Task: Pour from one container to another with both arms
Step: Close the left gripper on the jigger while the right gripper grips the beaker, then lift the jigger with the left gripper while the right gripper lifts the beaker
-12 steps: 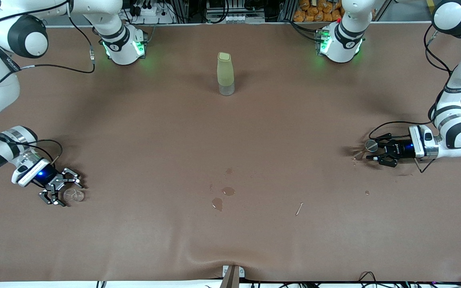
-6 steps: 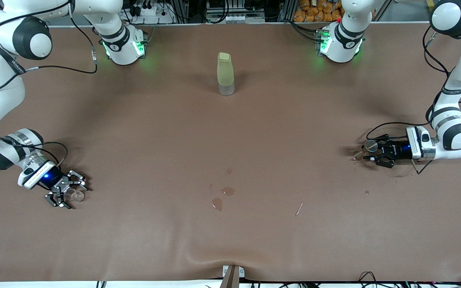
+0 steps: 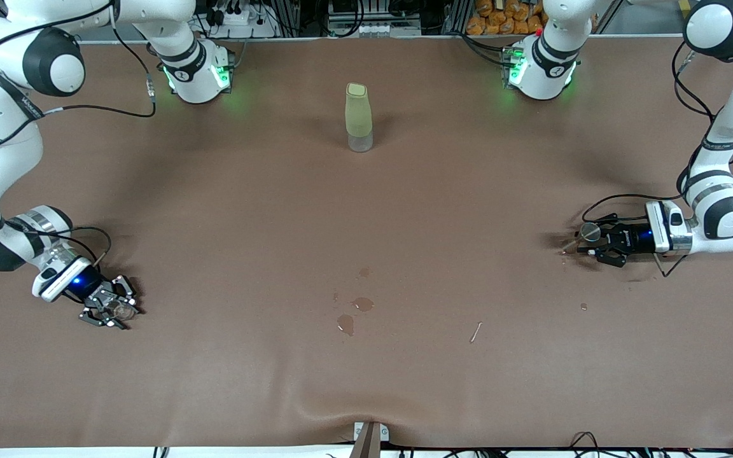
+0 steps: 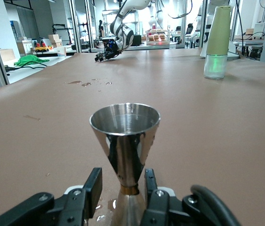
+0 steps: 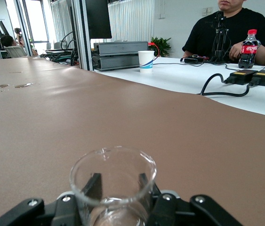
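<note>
Steel jigger stands between open fingers of left end effector.

Both arms reach low to the table at their own ends. The right gripper closes its fingers around a clear glass beaker; the left gripper has its fingers still open around the waist of a steel jigger.

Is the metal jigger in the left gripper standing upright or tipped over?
Upright. The left wrist view shows the metal jigger standing on the table with its open cup upward, its narrow waist between the left gripper fingers.
</note>
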Action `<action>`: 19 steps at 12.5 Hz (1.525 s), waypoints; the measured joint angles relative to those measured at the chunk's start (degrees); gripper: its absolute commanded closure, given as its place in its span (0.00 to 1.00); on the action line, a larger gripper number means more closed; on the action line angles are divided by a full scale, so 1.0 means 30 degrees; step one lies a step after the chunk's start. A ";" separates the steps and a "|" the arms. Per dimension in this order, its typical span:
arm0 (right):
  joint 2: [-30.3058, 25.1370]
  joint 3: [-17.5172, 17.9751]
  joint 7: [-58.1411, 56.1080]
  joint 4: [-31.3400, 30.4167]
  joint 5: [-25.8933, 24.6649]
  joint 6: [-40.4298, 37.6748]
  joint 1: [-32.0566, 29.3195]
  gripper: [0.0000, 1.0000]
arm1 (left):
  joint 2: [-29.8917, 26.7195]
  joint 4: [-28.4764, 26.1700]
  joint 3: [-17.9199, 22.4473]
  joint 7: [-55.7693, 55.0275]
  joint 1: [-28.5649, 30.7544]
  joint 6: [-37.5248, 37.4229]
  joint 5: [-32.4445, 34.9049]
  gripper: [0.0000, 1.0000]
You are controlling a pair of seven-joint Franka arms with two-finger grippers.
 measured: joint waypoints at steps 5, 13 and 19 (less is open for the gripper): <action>0.0006 0.0001 0.0000 0.0086 0.0002 -0.0002 0.0058 1.00 | 0.0089 -0.0004 0.0000 0.0000 -0.0025 0.0000 0.0000 0.59; 0.0007 0.0128 0.0991 0.1741 0.0146 -0.0102 0.2274 1.00 | 0.0151 -0.0003 0.0000 0.0001 -0.0144 0.0001 -0.0263 0.69; -0.0115 0.0134 0.3912 0.3008 0.0662 -0.0032 0.5085 1.00 | 0.0198 -0.0011 0.0000 -0.0156 -0.0200 -0.0081 -0.0295 1.00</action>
